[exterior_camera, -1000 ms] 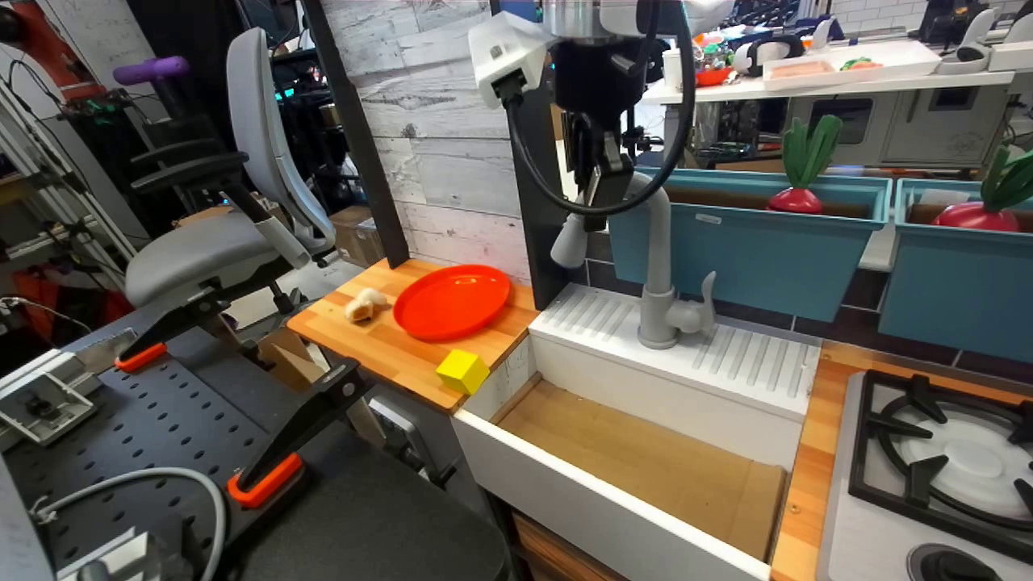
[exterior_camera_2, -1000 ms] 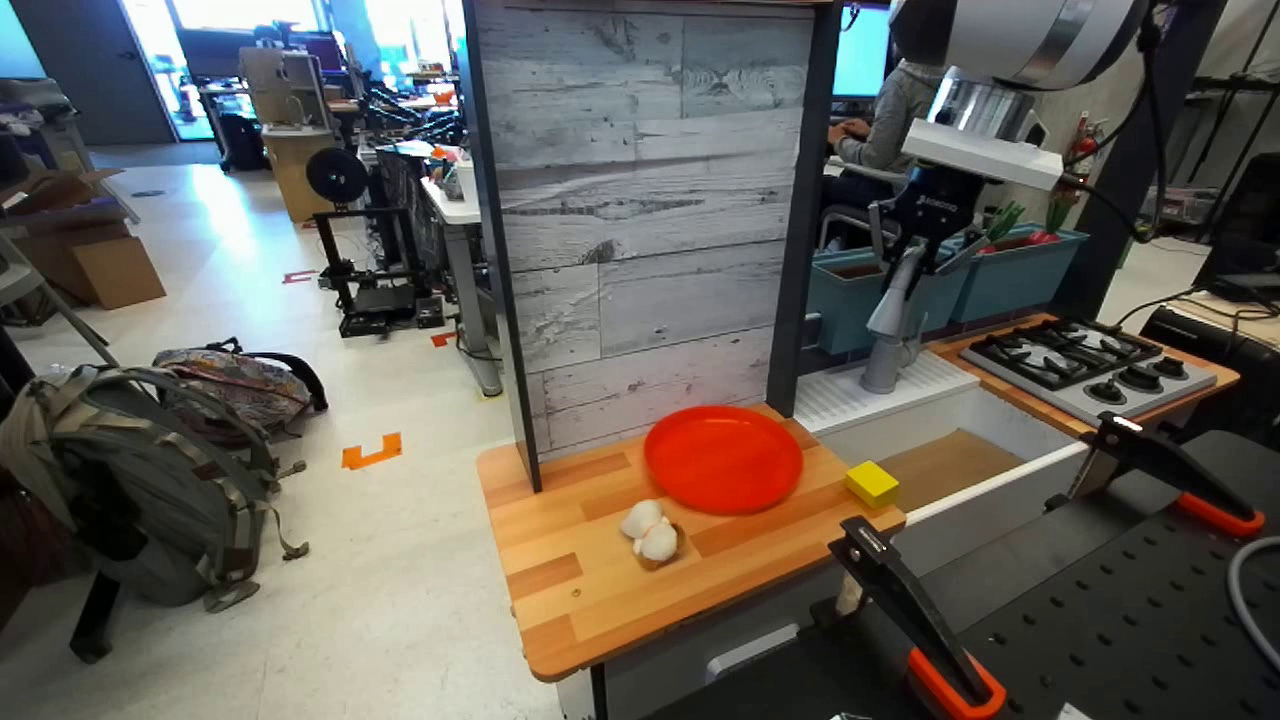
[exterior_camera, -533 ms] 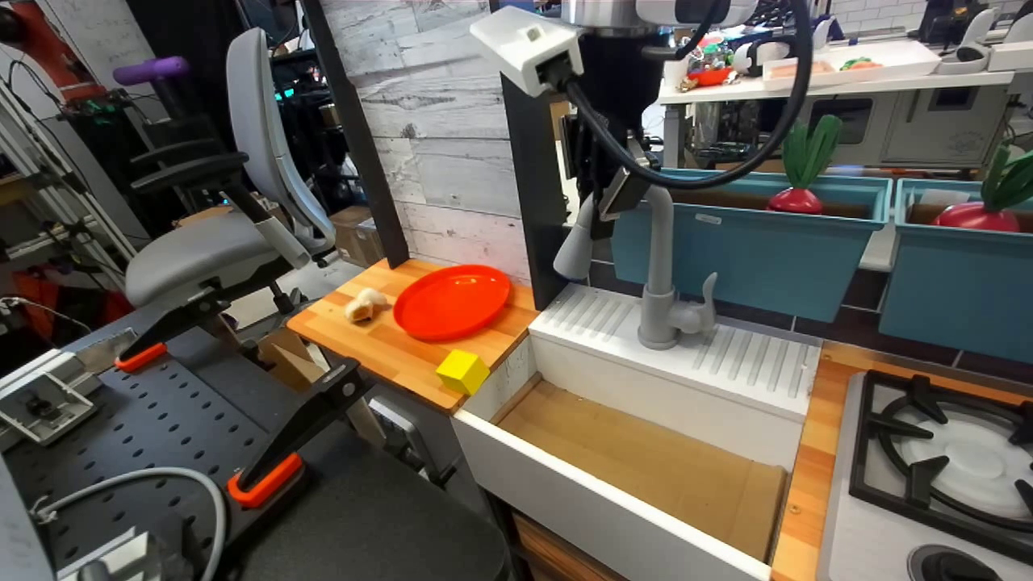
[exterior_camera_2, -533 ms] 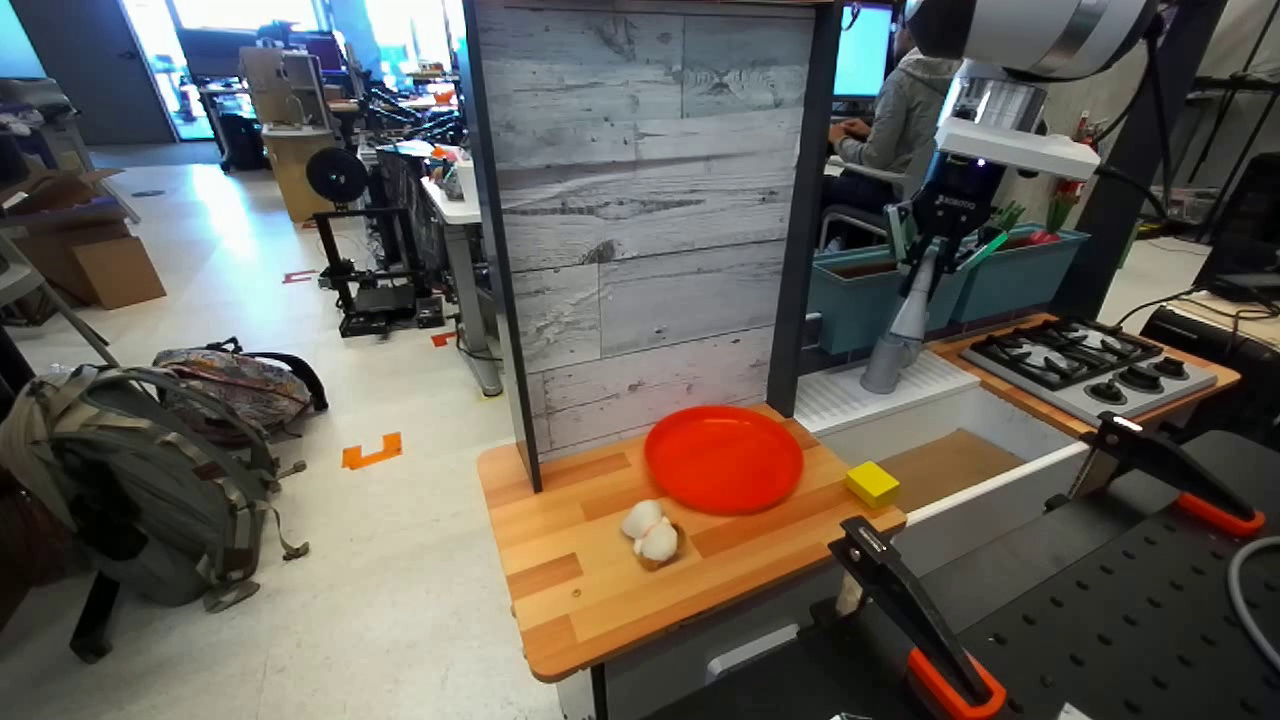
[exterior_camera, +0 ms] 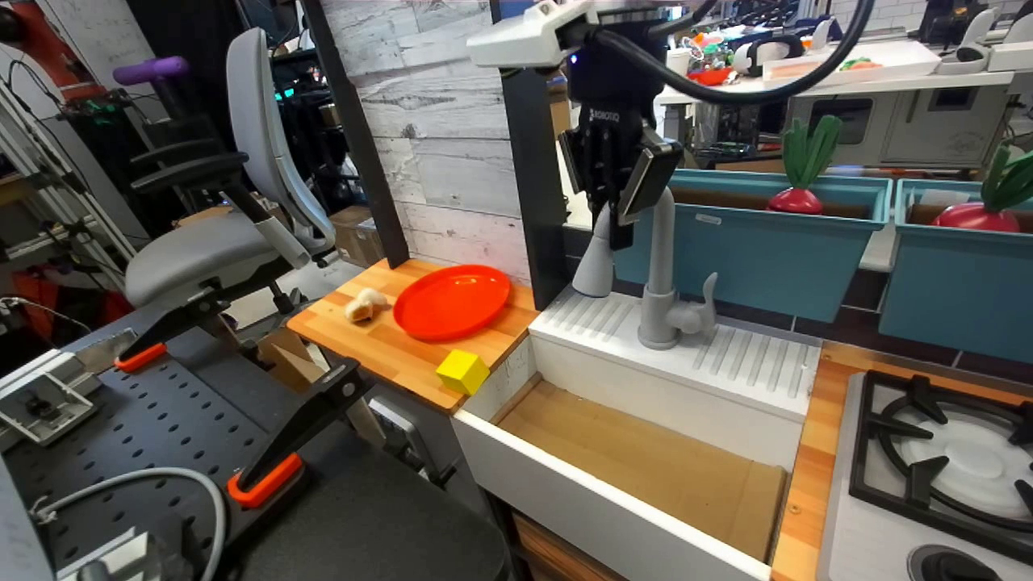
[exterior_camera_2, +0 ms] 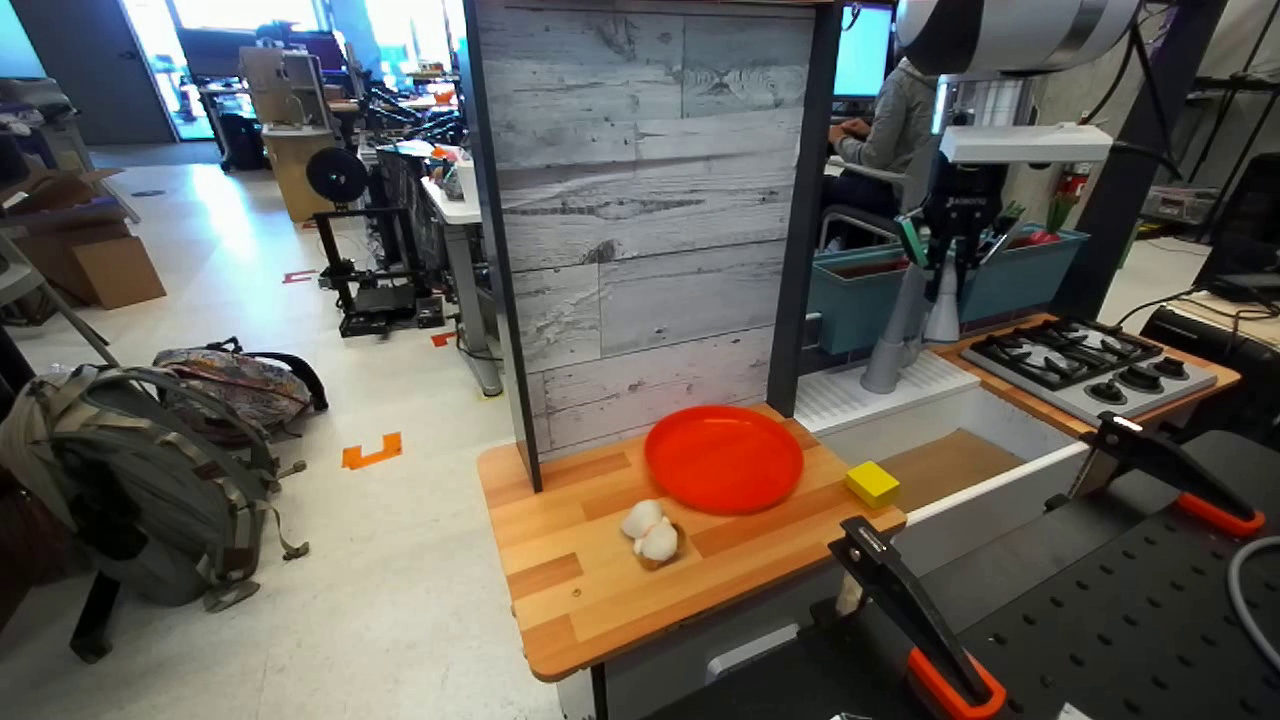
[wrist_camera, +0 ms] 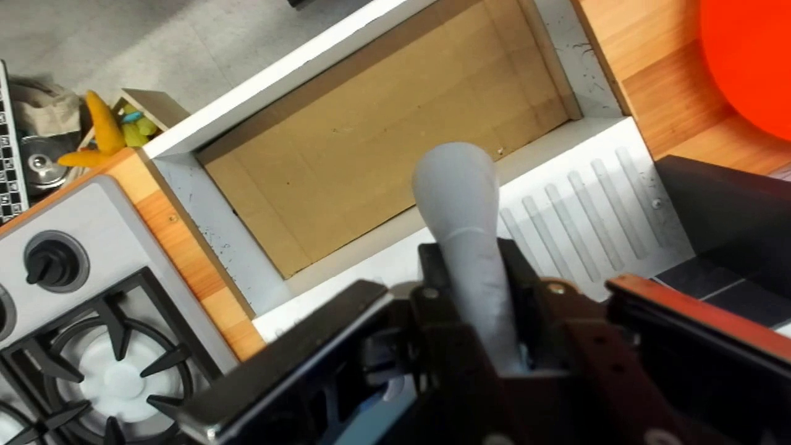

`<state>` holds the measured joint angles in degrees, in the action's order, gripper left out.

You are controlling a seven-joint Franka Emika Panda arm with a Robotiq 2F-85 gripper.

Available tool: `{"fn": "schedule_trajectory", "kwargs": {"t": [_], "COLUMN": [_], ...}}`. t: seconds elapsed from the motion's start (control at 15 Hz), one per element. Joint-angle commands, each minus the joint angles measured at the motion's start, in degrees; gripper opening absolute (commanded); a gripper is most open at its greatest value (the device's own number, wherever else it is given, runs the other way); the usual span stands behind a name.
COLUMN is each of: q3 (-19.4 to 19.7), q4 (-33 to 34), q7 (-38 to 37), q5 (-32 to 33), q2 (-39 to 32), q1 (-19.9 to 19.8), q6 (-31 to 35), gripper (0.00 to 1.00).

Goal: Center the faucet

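The faucet (exterior_camera: pixel 661 250) is a matte grey gooseneck tap standing on the white ribbed ledge behind the sink; it also shows in an exterior view (exterior_camera_2: pixel 884 362). Its lever handle (exterior_camera: pixel 708 300) is at the base. Its downturned spout tip (exterior_camera: pixel 595 268) points over the ledge toward the sink and shows in the wrist view (wrist_camera: pixel 458 185) above the sink's back edge. My gripper (exterior_camera: pixel 617 230) is around the spout just above the flared tip, with a finger against each side, as the wrist view shows (wrist_camera: pixel 471 253). The top of the arch is partly hidden behind the gripper.
The sink (exterior_camera: pixel 613 516) has a cardboard floor. Blue planters (exterior_camera: pixel 750 250) stand close behind the faucet. A stove (exterior_camera: pixel 843 484) is on one side; a red plate (exterior_camera: pixel 452 303), yellow block (exterior_camera: pixel 462 371) and garlic-like item (exterior_camera: pixel 365 305) are on the other. A dark post (exterior_camera: pixel 537 161) stands nearby.
My gripper and the spout tip have swung together, turning about the faucet base toward the sink and the stove side. The wrist has rotated. The base and lever stay in place.
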<state>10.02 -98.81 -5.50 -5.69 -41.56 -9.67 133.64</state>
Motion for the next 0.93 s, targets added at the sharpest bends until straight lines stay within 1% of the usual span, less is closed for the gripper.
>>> {"fn": "schedule_trajectory", "kwargs": {"t": [0.0, 0.33, 0.4, 0.47, 0.53, 0.6, 0.87], "q3": [6.24, 5.99, 5.65, 5.37, 5.67, 5.33, 2.84], "q4": [-1.45, -1.66, -1.76, -1.8, -1.87, -1.62, -2.49], "q7": [-1.72, -0.35, 0.04, 0.19, 0.08, 0.85, 4.71], "q5": [8.72, 9.76, 9.43, 8.94, 9.37, 8.89, 6.77], "q2": [2.9, 2.87, 2.89, 2.97, 2.97, 2.92, 3.64], "q1": [1.38, 0.99, 0.72, 0.49, 0.59, -0.06, -2.15], "q6": [-1.78, -0.92, -0.67, -1.22, -1.18, -1.72, -2.47], "gripper": [0.06, 0.06, 0.08, 0.5, 0.51, 0.57, 0.86]}}
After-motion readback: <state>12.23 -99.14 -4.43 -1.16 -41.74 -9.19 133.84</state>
